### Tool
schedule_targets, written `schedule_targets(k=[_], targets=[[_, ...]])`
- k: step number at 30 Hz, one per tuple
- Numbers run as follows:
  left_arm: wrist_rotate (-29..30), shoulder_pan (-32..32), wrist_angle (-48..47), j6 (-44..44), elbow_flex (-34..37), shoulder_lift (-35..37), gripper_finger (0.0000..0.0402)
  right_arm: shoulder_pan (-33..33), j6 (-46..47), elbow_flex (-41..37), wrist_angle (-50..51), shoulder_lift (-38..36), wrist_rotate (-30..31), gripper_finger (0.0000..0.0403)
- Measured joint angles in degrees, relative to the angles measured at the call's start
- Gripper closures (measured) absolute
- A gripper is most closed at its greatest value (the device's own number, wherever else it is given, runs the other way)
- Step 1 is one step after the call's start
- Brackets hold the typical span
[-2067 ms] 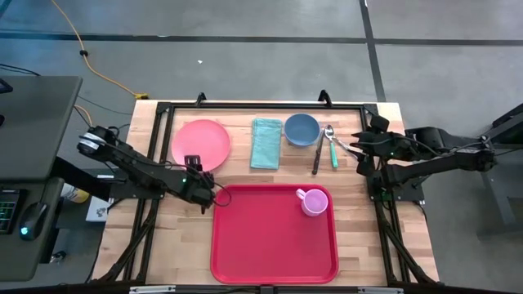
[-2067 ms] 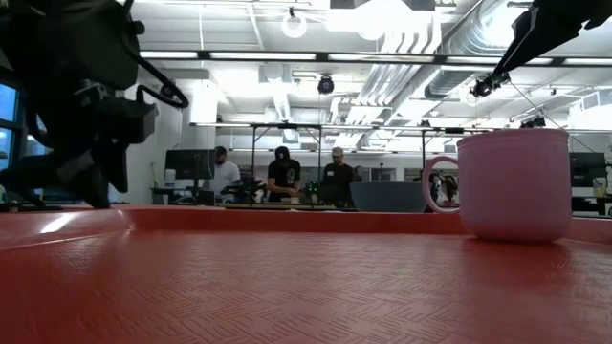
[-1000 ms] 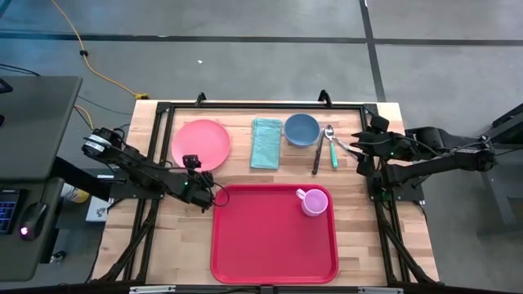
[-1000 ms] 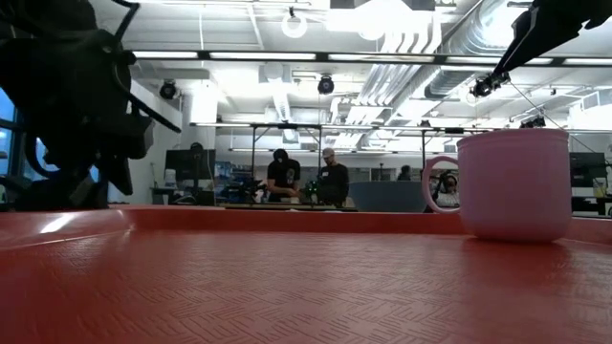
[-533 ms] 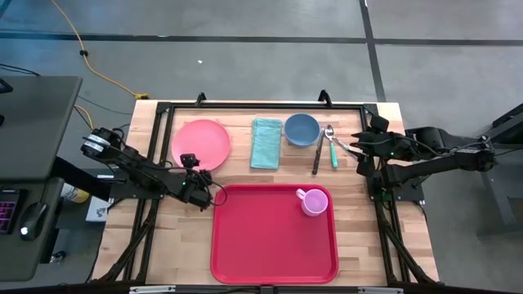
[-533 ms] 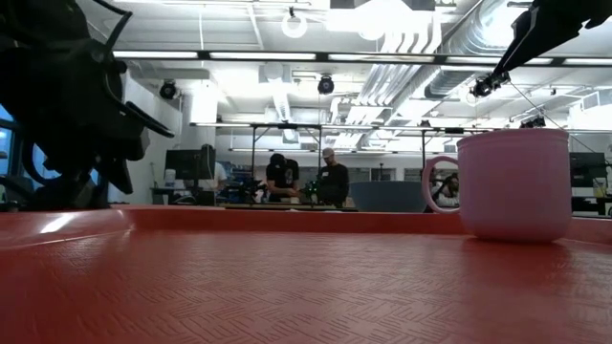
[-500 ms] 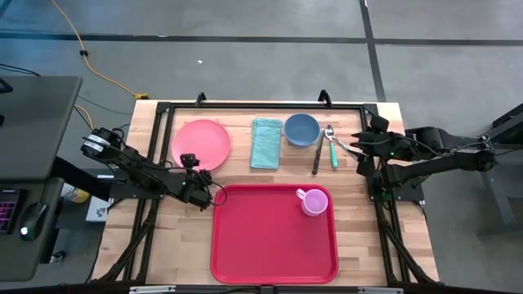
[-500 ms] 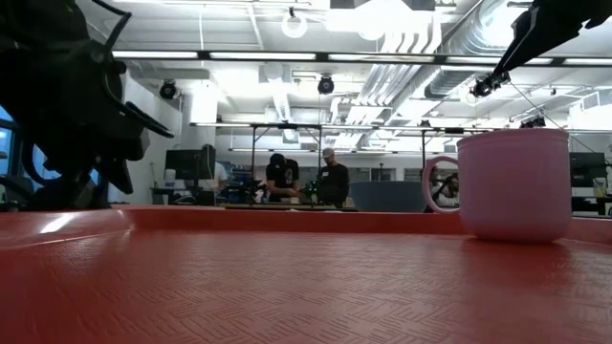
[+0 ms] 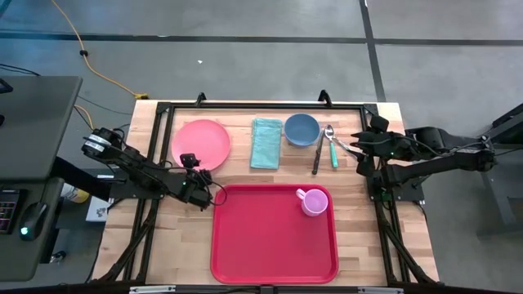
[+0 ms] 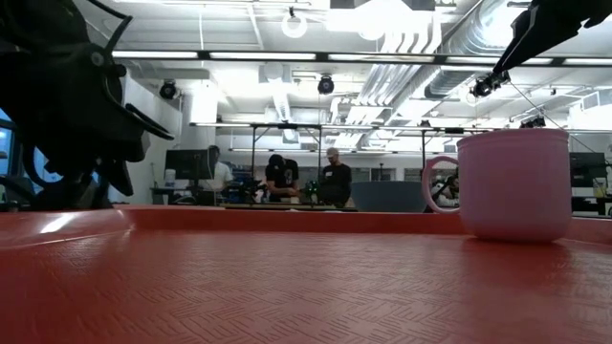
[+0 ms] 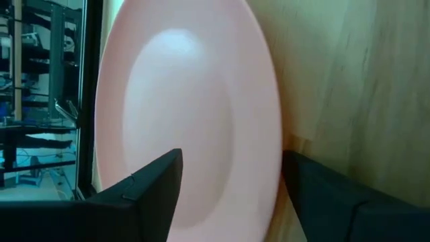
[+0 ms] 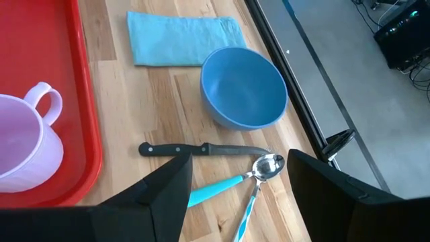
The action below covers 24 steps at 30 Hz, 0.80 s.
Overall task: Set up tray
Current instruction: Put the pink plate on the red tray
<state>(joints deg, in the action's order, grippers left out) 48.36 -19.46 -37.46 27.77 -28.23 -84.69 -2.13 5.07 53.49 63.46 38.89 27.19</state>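
1. Moved since two seconds ago: left gripper (image 9: 190,166), shifted slightly at the near edge of the pink plate (image 9: 201,144); everything else in place.
2. Left jaws spread apart, straddling the plate's near rim in the left wrist view, plate (image 11: 188,114) lying between the two dark fingers (image 11: 151,191) and not yet pinched.
3. Just past the left jaws: bare wooden table (image 9: 237,175), then the tray, off to their near-right side.
4. Right gripper (image 9: 357,148) parked at the table's right edge, jaws released, grasping nothing.
5. Right in front of the right jaws: black-handled knife (image 12: 201,149), a spoon with a teal handle (image 12: 232,185) and another teal-handled utensil (image 9: 333,152), side by side on the wood.
6. Beyond those: blue bowl (image 12: 243,87), then a folded teal napkin (image 12: 181,37).
7. Farther out from the right jaws: tray in the table's near centre, pink mug (image 9: 313,201) standing upright in its far-right corner, handle toward the left.
8. Low view: mug (image 10: 512,182) on the ribbed tray floor (image 10: 287,287); people (image 10: 335,182) at benches far behind.
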Motion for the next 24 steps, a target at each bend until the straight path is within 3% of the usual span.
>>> schedule_targets(k=[16, 20, 24], targets=[[0.61, 5.80, 6.53, -5.56, 2.58, 0.15, 0.0130, -0.01, -0.16, 0.00, 0.09, 0.01, -0.60, 0.0178], [-0.16, 5.81, 7.00, -5.82, 2.58, 0.15, 0.0154, -0.01, -0.16, 0.00, 0.09, 0.00, -0.60, 0.0178], [-1.53, 5.84, 7.39, -5.63, 2.58, 0.13, 0.0207, -0.02, -0.16, 0.00, 0.09, 0.00, -0.60, 0.0178]])
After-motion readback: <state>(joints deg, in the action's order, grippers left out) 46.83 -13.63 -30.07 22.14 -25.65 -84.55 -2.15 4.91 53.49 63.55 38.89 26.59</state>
